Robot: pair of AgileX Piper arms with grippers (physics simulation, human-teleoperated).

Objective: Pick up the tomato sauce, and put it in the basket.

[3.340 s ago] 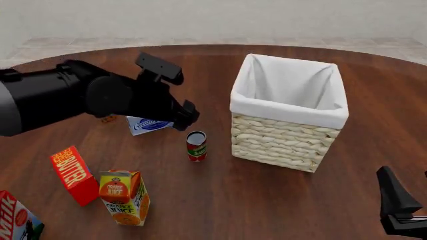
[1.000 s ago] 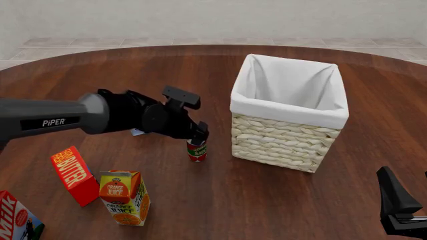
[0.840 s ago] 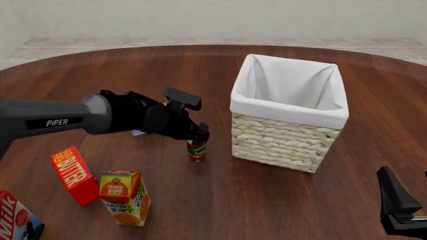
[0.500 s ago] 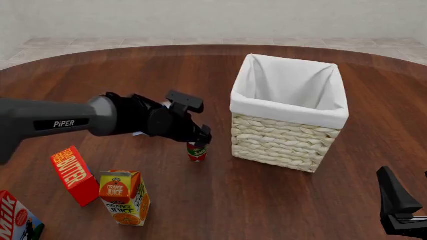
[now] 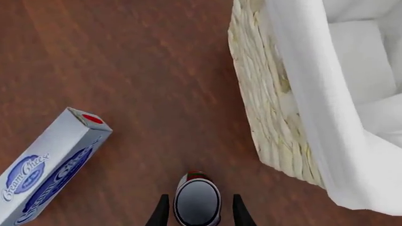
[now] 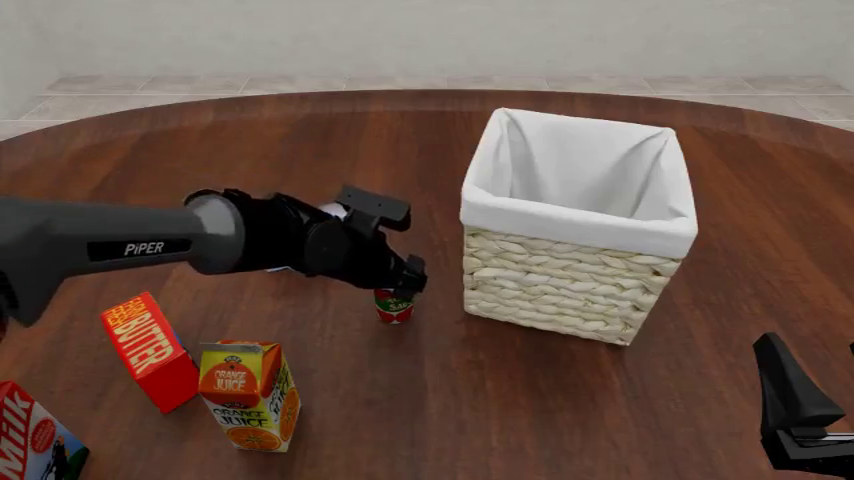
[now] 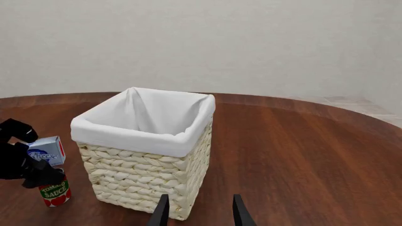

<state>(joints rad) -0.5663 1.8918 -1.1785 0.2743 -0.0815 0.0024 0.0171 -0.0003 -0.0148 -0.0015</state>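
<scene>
The tomato sauce [image 6: 392, 306] is a small red and green can with a grey top [image 5: 197, 202], standing upright on the table just left of the basket [image 6: 574, 275]. My left gripper [image 6: 398, 286] is lowered over the can from above, open, with one finger on each side of the can's top and a small gap on both sides. The right wrist view shows the can [image 7: 54, 192] under the black left gripper [image 7: 31, 170], beside the basket [image 7: 150, 176]. My right gripper [image 7: 199, 212] is open and holds nothing, low at the near right [image 6: 797, 415].
A blue and white cream cheese box [image 5: 50, 165] lies on the table behind the left arm. A red butter box [image 6: 150, 350], an orange juice carton [image 6: 250, 395] and a milk carton [image 6: 34, 440] stand at the near left. The basket's white cloth lining [image 5: 314, 94] is close beside the can.
The left gripper has come down over the can and shifted slightly right; its fingers now straddle the can's top. The can, basket and right arm have not moved.
</scene>
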